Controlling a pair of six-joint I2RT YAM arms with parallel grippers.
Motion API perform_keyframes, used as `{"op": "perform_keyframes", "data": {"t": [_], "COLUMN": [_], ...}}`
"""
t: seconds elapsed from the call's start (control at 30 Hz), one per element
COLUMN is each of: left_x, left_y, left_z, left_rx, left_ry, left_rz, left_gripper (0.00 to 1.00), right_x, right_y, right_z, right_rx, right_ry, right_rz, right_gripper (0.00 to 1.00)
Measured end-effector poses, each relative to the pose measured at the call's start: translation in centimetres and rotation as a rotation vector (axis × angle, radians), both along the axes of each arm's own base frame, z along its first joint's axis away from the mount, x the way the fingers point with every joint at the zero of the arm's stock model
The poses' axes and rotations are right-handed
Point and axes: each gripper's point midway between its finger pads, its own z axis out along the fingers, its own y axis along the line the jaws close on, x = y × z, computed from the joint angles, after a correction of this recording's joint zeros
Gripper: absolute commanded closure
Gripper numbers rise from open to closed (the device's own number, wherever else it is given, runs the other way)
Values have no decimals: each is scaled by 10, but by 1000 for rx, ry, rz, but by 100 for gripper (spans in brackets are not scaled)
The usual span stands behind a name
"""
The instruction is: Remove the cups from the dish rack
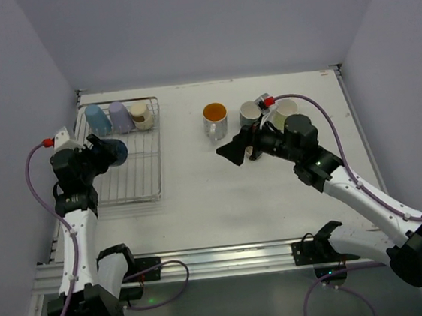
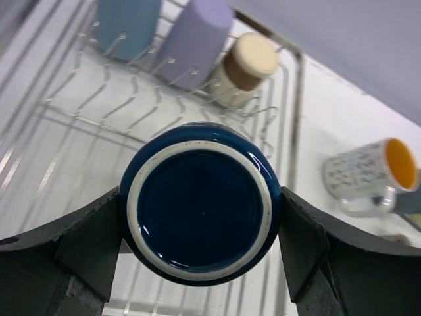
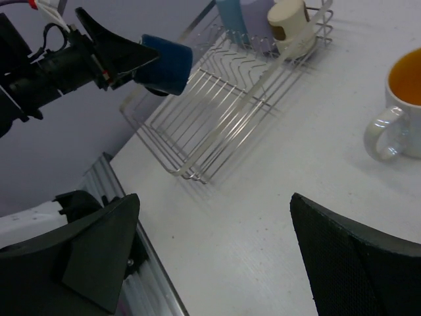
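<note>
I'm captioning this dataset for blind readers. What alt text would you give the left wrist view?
The left gripper holds a navy cup, base toward the camera, between its jaws above the dish rack. A light blue cup, a lavender cup and a beige cup sit at the rack's far end; an orange-inside mug is on the table beyond it.

The navy cup (image 2: pixel 200 220) is glossy glazed ceramic (its pale foot ring looks duller). The dish rack (image 3: pixel 217 108) is shiny bare metal wire. The left gripper fingers (image 2: pixel 85 247) are matt dark plastic; the table (image 1: pixel 193 205) is matt white.
</note>
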Motion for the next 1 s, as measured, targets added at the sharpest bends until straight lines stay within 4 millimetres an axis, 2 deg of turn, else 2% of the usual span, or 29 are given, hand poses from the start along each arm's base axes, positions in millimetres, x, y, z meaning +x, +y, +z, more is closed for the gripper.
{"op": "perform_keyframes", "data": {"t": [0.13, 0.17, 0.3, 0.4, 0.6, 0.73, 0.93, 1.0], "left_x": [-4, -6, -19, -36, -59, -74, -84, -84], "left_y": [-40, -53, -110, -145, -176, -199, -216, -218], "left_z": [28, 34, 54, 68, 89, 103, 108, 107], "left_rx": [-103, -136, -286, -413, -582, -643, -669, -678], "left_ry": [-125, -155, -252, -315, -382, -402, -403, -401], "left_rz": [-136, -180, -391, -540, -702, -822, -912, -919], "left_gripper": [87, 87, 88, 89, 90, 90, 90, 90], "right_x": [-17, -22, -41, -41, -28, -28, -41, -44], "right_y": [18, 23, 45, 59, 74, 81, 92, 94], "right_z": [15, 16, 14, 9, -8, -11, 9, 15], "right_rx": [94, 115, 187, 219, 236, 250, 298, 312], "right_ry": [-6, -4, 22, 47, 96, 108, 72, 59], "right_rz": [66, 87, 154, 177, 176, 195, 256, 271], "right_gripper": [3, 6, 12, 12, 12, 15, 21, 27]}}
